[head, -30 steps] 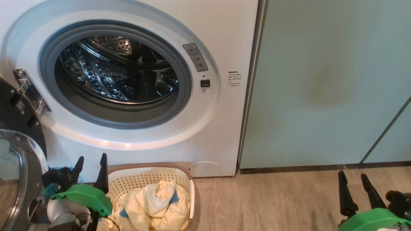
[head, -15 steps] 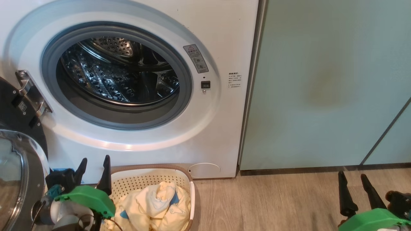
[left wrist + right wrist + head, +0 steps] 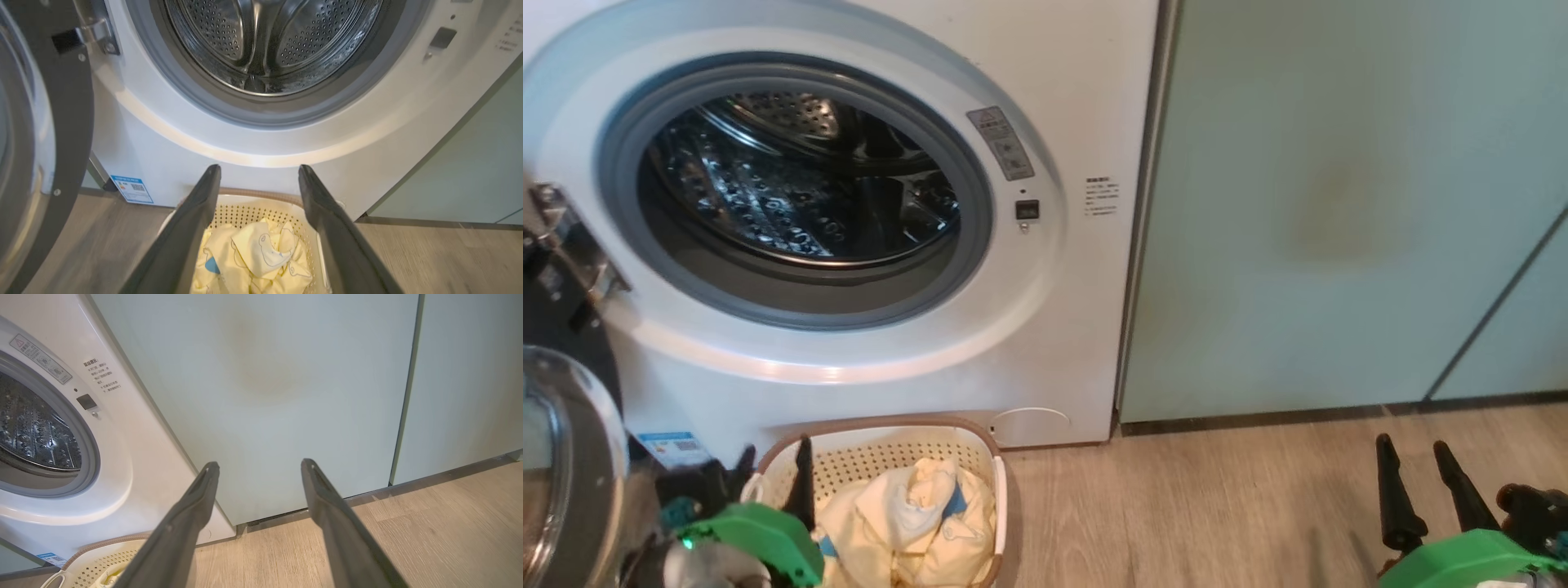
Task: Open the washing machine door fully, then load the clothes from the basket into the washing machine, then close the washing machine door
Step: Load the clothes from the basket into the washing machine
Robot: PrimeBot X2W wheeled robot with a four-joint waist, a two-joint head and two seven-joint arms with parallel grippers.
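Showing, left to right: one door [image 3: 564, 457], swung wide open; the left gripper [image 3: 774, 451], fingers spread and empty, now lower than a second ago and over the left rim of the one basket [image 3: 874, 426]; one heap of clothes [image 3: 915, 514] inside it, the pieces not countable; one washing machine [image 3: 1054, 327] behind; and the right gripper [image 3: 1411, 445], spread and empty, over the floor [image 3: 1217, 506]. The first pick looks imminent.

Head view high, facing washing machine [image 3: 1078, 98]; both wrist views low, near, sharing basket [image 3: 253, 212].
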